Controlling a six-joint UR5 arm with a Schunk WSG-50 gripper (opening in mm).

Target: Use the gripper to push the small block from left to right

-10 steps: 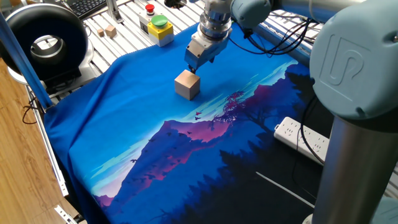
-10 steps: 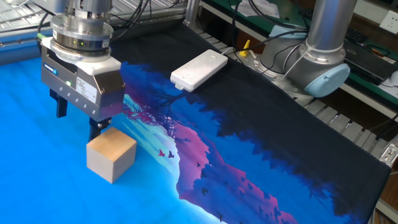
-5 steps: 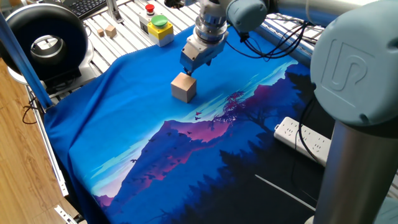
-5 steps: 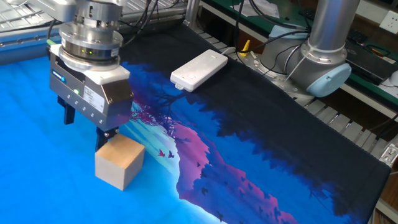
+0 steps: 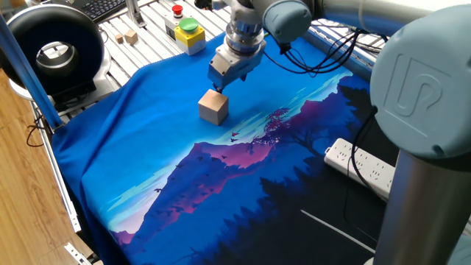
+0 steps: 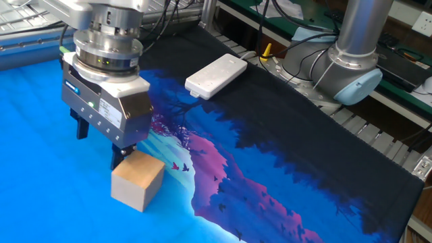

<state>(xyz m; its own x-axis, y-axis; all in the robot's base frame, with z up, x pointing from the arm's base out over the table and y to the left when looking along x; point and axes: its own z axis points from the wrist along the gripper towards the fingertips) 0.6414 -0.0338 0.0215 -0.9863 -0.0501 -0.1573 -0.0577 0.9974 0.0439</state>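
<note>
The jaws stand apart with nothing between them; one prong sits at the rear top edge of the small block point(image 6: 138, 181), and the view does not settle whether it presses the face or only stands just beside it. The gripper point(image 6: 101, 143) hangs low over the blue printed cloth point(image 6: 40, 202), prongs down.

Change over the last second: in the other fixed view the block has shifted from lower left toward the frame's lower centre, and the gripper has travelled with it. In one fixed view the same pair, gripper point(image 5: 218, 83) and block point(image 5: 213, 107), has drifted toward the lower left of the frame.

Judgement: the push is under way and the block is sliding without tipping. Contact near an edge could rotate the block off line.

The white power strip point(image 6: 216, 75) lies well apart, in the upper centre.
</note>
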